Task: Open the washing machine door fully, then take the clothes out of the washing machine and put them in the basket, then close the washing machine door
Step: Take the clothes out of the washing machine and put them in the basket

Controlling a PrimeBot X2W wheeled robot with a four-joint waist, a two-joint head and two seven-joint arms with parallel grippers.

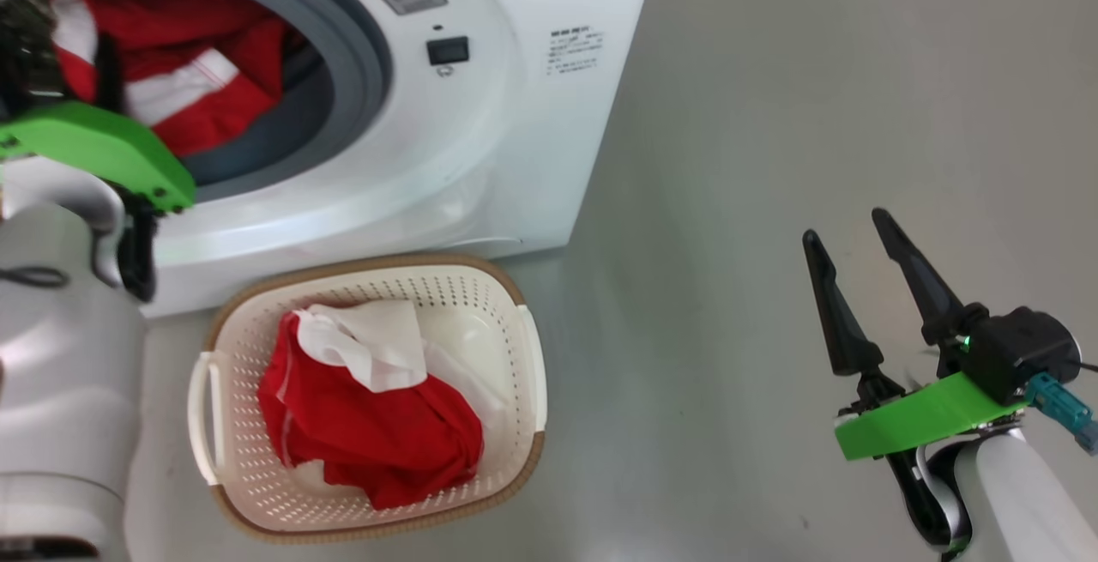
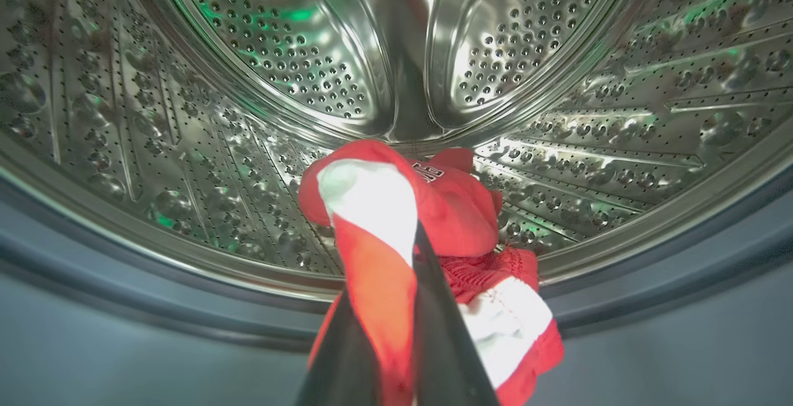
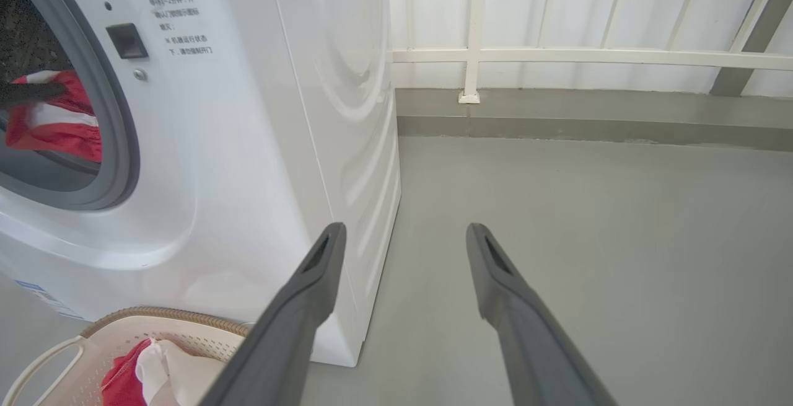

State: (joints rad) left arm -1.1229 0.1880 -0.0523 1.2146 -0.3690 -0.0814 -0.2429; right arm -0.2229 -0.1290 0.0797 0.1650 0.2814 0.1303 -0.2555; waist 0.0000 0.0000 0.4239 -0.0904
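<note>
One washing machine (image 1: pixel 480 142), one basket (image 1: pixel 533 373), two bundles of clothes (image 1: pixel 377 433) (image 1: pixel 197 56), two grippers (image 2: pixel 387 269) (image 1: pixel 845 226)

White washing machine (image 1: pixel 515 142) with grey door ring (image 1: pixel 364 64), shiny silver drum (image 2: pixel 260 52) dotted with holes, red clothes (image 1: pixel 386 442) with white bands, cream perforated basket (image 1: pixel 240 459) with brown woven rim, pale grey floor (image 1: pixel 772 159)

Fingertips of left gripper (image 2: pixel 387 282) perhaps buried in clothes (image 2: pixel 458 207), sticker (image 1: pixel 576 51) print unreadable, basket (image 3: pixel 155 314) cropped
</note>
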